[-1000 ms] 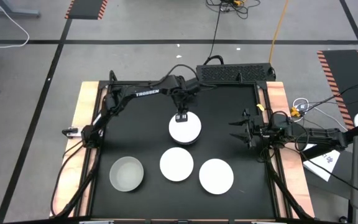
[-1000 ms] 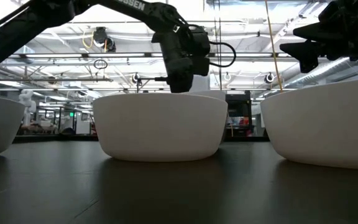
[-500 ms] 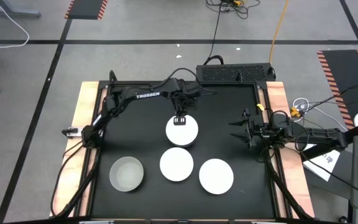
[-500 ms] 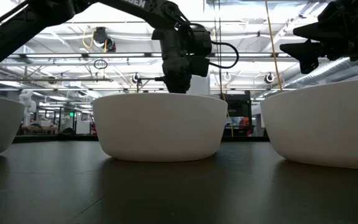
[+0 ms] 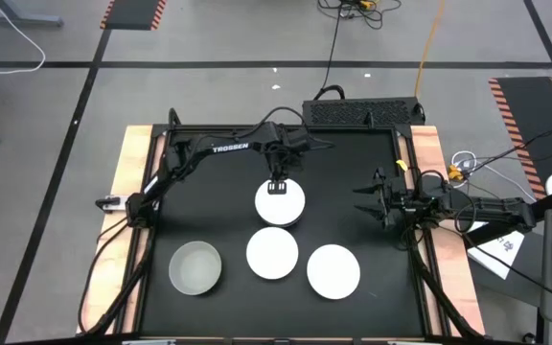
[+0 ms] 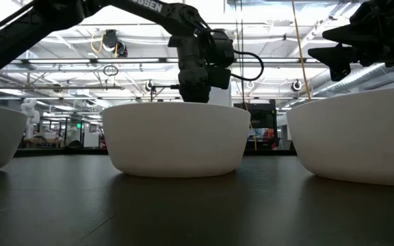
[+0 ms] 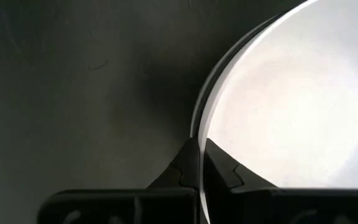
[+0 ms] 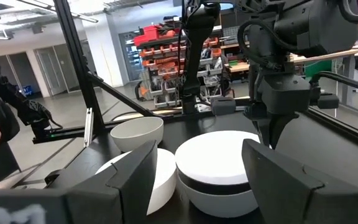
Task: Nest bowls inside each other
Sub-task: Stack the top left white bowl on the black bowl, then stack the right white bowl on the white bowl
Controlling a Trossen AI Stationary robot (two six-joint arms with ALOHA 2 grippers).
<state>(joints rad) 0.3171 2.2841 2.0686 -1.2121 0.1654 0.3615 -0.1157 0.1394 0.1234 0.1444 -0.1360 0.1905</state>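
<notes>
Bowls: white stack (image 5: 281,201) near table centre, left tool (image 5: 278,184) clamped on its far rim. Over the last second it slid slightly toward the left edge, so I judge it's being lined up for nesting. Left arm reaches in from the middle of the left edge, wrist pointing down. Right tool (image 5: 364,203) waits spread open, empty, near the right edge.

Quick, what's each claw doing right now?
Left gripper: closed on the rim of the white bowl.
Right gripper: open, holding nothing.
</notes>
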